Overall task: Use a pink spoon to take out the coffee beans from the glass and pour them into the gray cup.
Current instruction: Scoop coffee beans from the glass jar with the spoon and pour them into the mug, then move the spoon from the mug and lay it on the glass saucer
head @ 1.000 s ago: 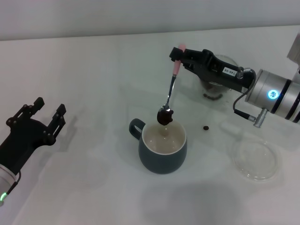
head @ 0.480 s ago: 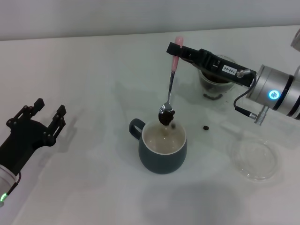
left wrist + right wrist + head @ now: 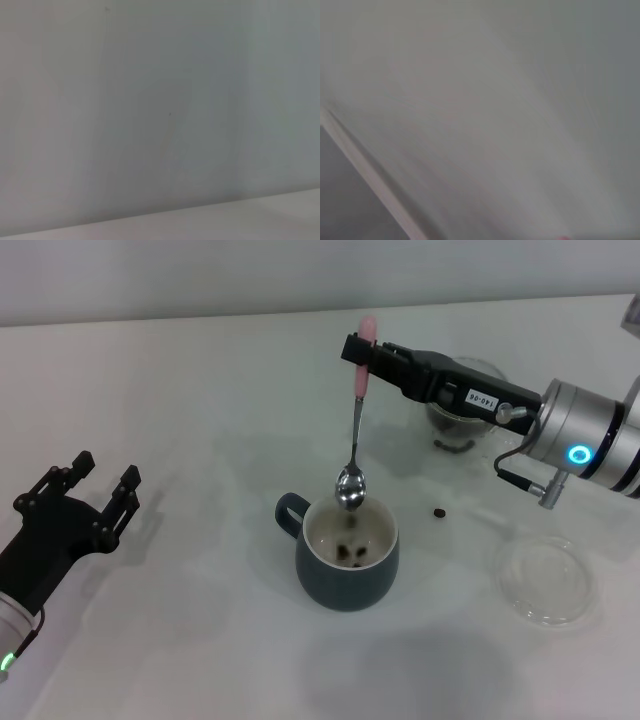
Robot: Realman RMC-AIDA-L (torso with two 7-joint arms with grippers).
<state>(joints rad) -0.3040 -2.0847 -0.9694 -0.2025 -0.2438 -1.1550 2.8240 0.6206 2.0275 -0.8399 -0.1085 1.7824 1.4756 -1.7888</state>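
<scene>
My right gripper [image 3: 362,352] clamped on spoon [image 3: 353,445]; bowl now empty, beans [image 3: 350,553] dropped into cup [image 3: 345,575]. Left gripper [image 3: 95,490] parked, fingers apart. Next scoop due.

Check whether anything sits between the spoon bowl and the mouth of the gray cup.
Nothing visible does. The right pincer holds the pink spoon nearly upright, its bowl hanging just above the open gray cup, where a few coffee beans lie inside. One stray bean lies on the table beside it, out of the way.
</scene>
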